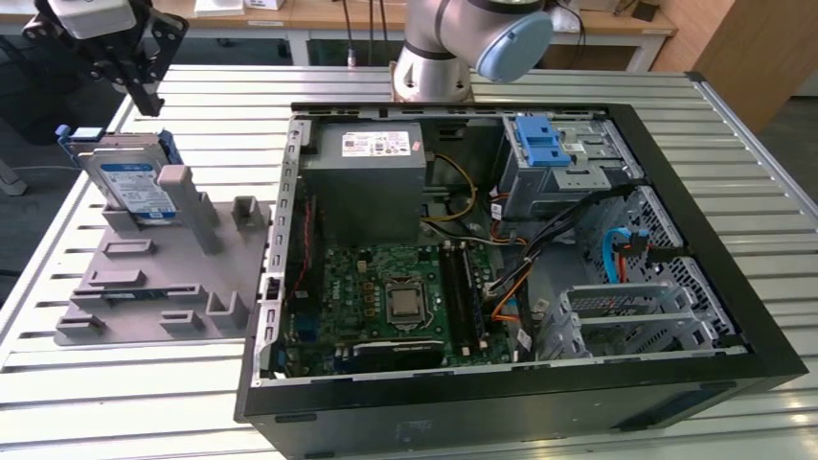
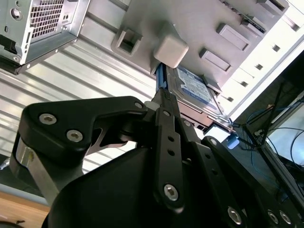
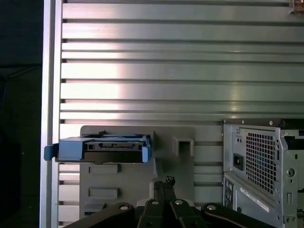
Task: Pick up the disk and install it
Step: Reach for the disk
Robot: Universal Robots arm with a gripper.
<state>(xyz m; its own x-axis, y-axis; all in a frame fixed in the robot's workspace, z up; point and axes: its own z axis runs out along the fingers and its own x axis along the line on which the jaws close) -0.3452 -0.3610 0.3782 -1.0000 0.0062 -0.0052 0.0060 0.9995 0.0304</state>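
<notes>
I've got the gripper (image 1: 148, 99) in the upper left of the exterior view. Its fingers are clenched together on nothing, and it hangs just above the disk (image 1: 133, 180), clear of it. The disk stands on edge in the grey holder (image 1: 160, 287) at the exterior view's left, label showing, blue rails along its edges. In the first wrist view I see it edge-on (image 3: 102, 148). Moving right, the open computer case (image 1: 511, 407) lies on the slatted tabletop (image 1: 128, 393). In the case's upper right is the metal drive bay (image 1: 581, 172), with a blue latch (image 1: 542, 144) on top.
</notes>
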